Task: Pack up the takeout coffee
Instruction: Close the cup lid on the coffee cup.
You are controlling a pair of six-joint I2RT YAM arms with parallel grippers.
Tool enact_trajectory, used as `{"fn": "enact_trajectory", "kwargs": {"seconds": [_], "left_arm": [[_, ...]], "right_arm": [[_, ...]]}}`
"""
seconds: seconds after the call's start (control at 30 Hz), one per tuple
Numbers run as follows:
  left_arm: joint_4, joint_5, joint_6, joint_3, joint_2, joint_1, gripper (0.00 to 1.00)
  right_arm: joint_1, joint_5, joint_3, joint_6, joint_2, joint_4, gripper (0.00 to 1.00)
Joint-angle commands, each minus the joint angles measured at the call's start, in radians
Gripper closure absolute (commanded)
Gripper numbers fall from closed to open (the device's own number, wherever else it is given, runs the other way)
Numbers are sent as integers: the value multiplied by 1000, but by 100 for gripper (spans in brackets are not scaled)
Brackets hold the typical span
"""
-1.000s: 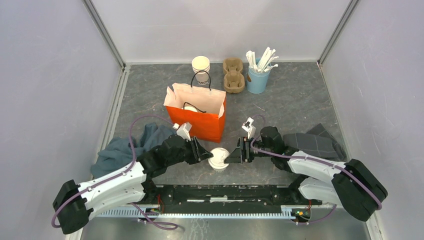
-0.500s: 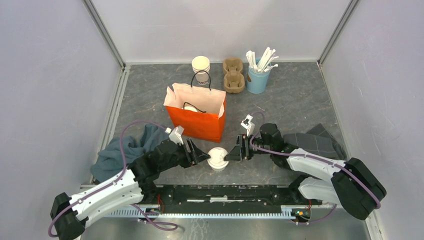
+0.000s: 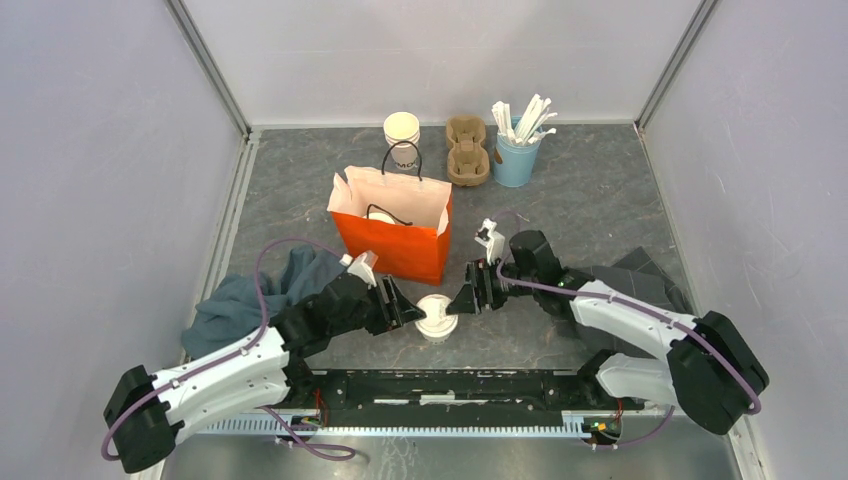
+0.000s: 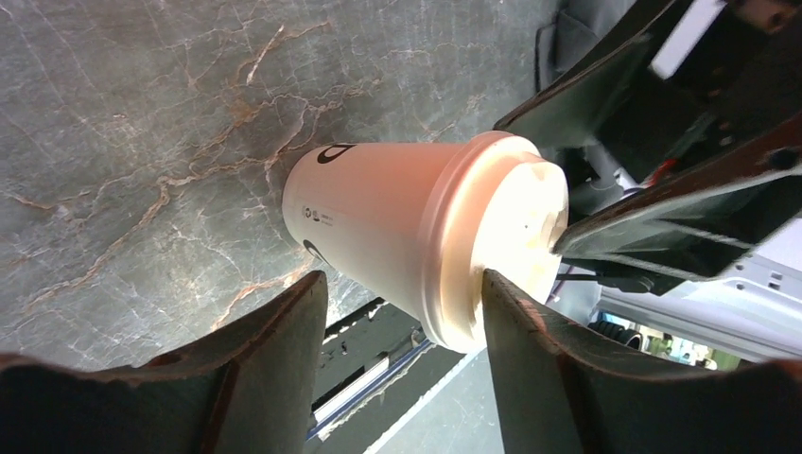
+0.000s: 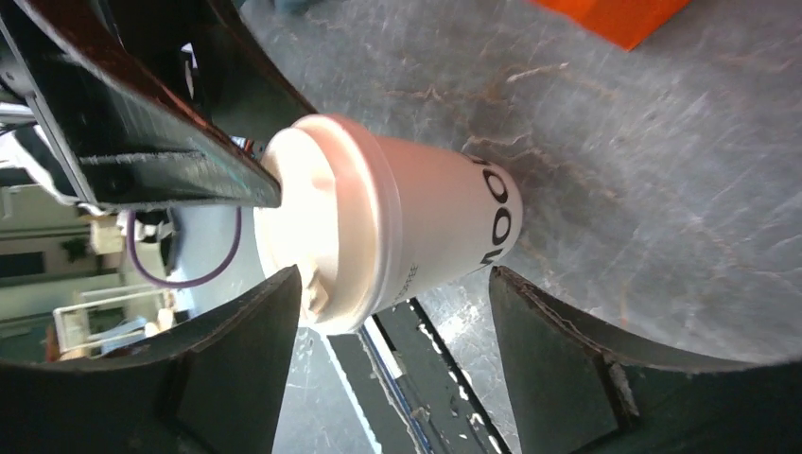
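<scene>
One takeout coffee cup (image 3: 436, 318), cream-white with a white sip lid, stands on the grey table in front of the orange paper bag (image 3: 400, 250). A white round lid (image 3: 379, 215) shows inside the bag. My left gripper (image 3: 410, 311) is open at the cup's left, and my right gripper (image 3: 461, 301) is open at its right. In the left wrist view the cup (image 4: 397, 222) sits beyond my open gripper (image 4: 402, 378), with the lid rim touching one finger (image 4: 534, 350). In the right wrist view the cup (image 5: 416, 232) lies beyond my open gripper (image 5: 392, 369).
A stack of lidless cups (image 3: 402, 130), a cardboard cup carrier (image 3: 467, 150) and a blue tub of stirrers (image 3: 516, 155) stand at the back. A blue-grey cloth (image 3: 245, 300) lies left and a dark cloth (image 3: 640, 285) lies right.
The left gripper opened wider and stayed close to the cup's lid. The right gripper shifted slightly toward the back of the table. The cup has stayed in place.
</scene>
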Motion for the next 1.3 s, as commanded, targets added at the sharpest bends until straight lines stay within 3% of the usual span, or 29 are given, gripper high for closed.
{"fn": "enact_trajectory", "kwargs": {"seconds": [0.0,0.1,0.27,0.3,0.57,0.8,0.97,1.27], "left_arm": [[-99,-6,87,48,4,3,29],[-123,-13,122,106,-7,4,19],[-223,-55,161,214,-30,2,11],[-255,-69,168,238,-41,3,10],[-525,-228,169,404,-172,4,8],[-641,-312,120,436,-276,3,7],[-645,-324,82,429,-308,3,7],[-673,-348,84,454,-328,2,9]], "right_arm": [[0,110,205,-196,-3,-311,18],[11,167,330,-281,13,-461,12],[93,294,492,-380,52,-670,6],[125,325,511,-387,57,-695,2],[326,591,626,-320,130,-796,2],[439,741,699,-256,187,-836,2],[446,798,666,-237,114,-818,2],[498,753,529,-427,-61,-689,2]]}}
